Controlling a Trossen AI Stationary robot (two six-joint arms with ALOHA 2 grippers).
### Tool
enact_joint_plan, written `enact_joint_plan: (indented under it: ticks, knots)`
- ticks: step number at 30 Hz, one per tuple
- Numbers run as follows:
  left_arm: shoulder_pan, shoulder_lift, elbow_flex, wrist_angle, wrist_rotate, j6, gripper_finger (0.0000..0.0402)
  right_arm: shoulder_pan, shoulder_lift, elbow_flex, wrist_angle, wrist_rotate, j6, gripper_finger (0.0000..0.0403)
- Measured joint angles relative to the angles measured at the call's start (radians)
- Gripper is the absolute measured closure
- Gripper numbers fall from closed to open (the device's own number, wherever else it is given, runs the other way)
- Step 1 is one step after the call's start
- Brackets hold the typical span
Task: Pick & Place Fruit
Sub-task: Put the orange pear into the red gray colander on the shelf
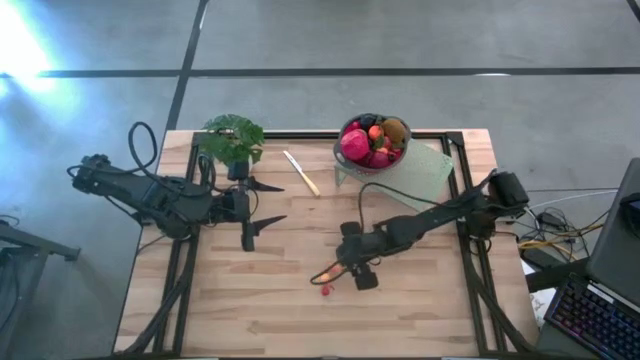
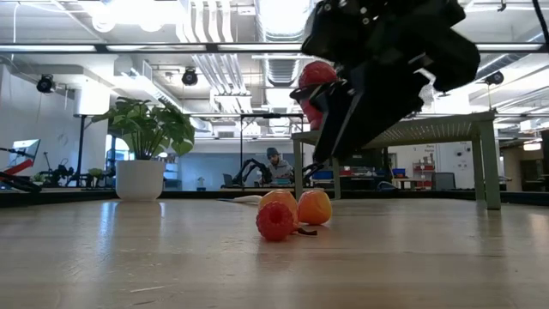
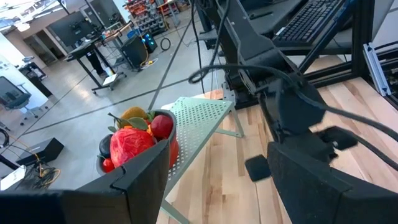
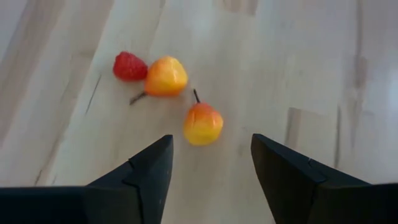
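Now your wooden table (image 1: 420,300) carries the bowl of fruit (image 1: 373,142) on a green perforated stand at the far edge. Your left gripper (image 1: 266,203) waits near the potted plant (image 1: 232,138), jaws apart. Your right gripper (image 4: 211,163) hovers mid-table, jaws apart and empty; one orange berry (image 4: 203,123) lies just ahead between them, the second orange berry (image 4: 165,76) and red berry (image 4: 129,66) farther off.

Bright ceiling lights; upper-left floor glare; blurred right wrist view
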Motion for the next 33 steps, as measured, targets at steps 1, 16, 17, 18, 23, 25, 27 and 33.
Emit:
enact_joint_plan:
  ticks: [1, 16, 17, 18, 23, 25, 27, 33]
  knots:
    - [0.000, 0.000, 0.000, 0.000, 0.000, 0.000, 0.0128, 0.000, 0.014, 0.010, 0.003, -0.002, 0.000, 0.0188]
    - [0.000, 0.000, 0.000, 0.001, 0.000, 0.000, 0.0128, 0.000, 0.115, 0.037, 0.003, -0.032, 0.054, 0.0204]
    - [0.000, 0.000, 0.000, 0.002, 0.000, 0.000, 0.0128, 0.000, 0.116, 0.035, 0.018, -0.032, 0.057, 0.0204]
    - [0.000, 0.000, 0.000, 0.001, 0.000, 0.000, 0.0128, 0.000, 0.119, 0.033, 0.044, -0.032, 0.057, 0.0203]
    - [0.000, 0.000, 0.000, 0.001, 0.000, 0.000, 0.0128, 0.000, 0.124, 0.001, 0.107, -0.032, 0.060, 0.0187]
    - [0.000, 0.000, 0.000, 0.001, 0.000, 0.000, 0.0128, 0.000, 0.123, -0.009, 0.127, -0.032, 0.060, 0.0180]
    - [0.000, 0.000, 0.000, 0.001, 0.000, 0.000, 0.0128, 0.000, 0.123, -0.011, 0.131, -0.032, 0.060, 0.0172]
    - [0.000, -0.001, 0.000, -0.001, 0.000, 0.000, 0.0128, 0.000, 0.161, -0.012, 0.189, -0.027, 0.052, 0.0159]
